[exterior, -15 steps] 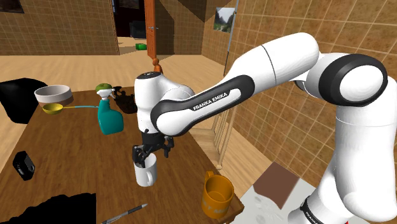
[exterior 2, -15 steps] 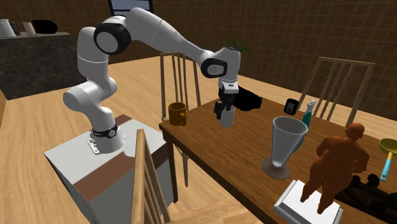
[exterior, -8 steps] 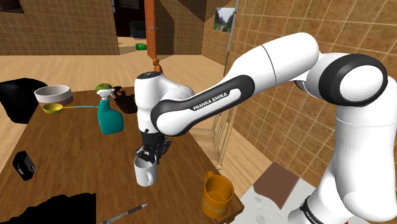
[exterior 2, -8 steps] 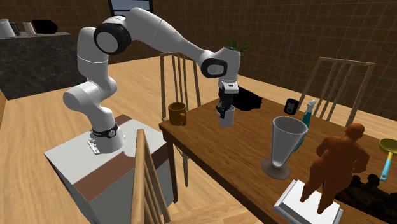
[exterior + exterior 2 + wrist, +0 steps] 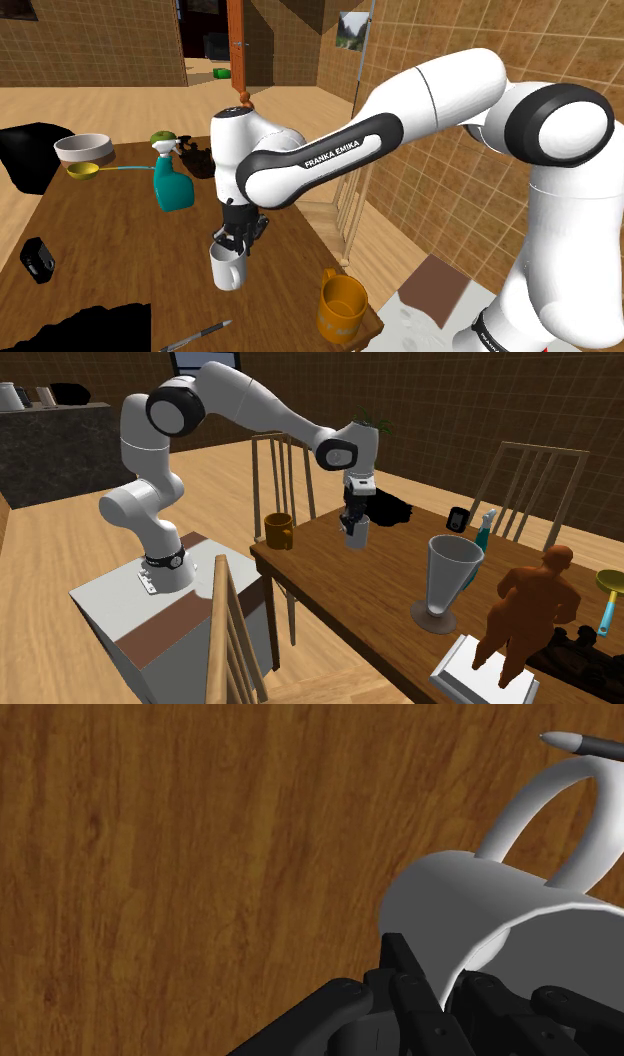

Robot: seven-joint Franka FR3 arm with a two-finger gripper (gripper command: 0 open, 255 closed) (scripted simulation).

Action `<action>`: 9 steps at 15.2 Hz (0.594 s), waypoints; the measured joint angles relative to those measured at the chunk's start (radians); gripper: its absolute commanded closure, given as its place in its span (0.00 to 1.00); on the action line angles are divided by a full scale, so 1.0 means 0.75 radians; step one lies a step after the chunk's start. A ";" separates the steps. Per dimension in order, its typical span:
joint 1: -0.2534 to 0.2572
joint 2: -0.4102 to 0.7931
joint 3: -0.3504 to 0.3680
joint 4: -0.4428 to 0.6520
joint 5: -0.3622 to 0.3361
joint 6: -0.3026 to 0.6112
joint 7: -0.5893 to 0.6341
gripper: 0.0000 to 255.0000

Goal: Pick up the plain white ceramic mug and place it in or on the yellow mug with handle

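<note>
The white mug [image 5: 228, 270] stands upright near the middle of the brown wooden table [image 5: 100, 240], its handle turned toward the yellow mug. My black gripper [image 5: 236, 243] comes down from above and is shut on the white mug's rim, one finger inside and one outside. The wrist view shows the fingers clasping the mug wall [image 5: 470, 904] at the gripper [image 5: 440, 989]. The yellow mug with handle [image 5: 340, 308] sits at the table's near corner, a short way to the shoulder view's right of the white mug. Across the table I see the white mug [image 5: 356, 533], gripper [image 5: 352, 520] and yellow mug [image 5: 278, 530].
A teal spray bottle [image 5: 172, 183] stands behind the white mug. A pen [image 5: 195, 336] lies near the front edge, a small black object [image 5: 36, 260] to the left. A tall glass vase [image 5: 452, 582], a brown figurine [image 5: 530, 607] and chairs [image 5: 285, 472] border the table.
The fingers closed from wide open onto the white mug's rim. Since then the hand and mug have shifted very slightly upward.
</note>
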 measured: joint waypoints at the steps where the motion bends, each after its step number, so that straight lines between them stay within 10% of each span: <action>1: -0.002 -0.008 0.002 0.006 0.004 -0.013 -0.003 1.00; 9: -0.007 -0.057 0.013 0.079 0.029 -0.131 -0.017 1.00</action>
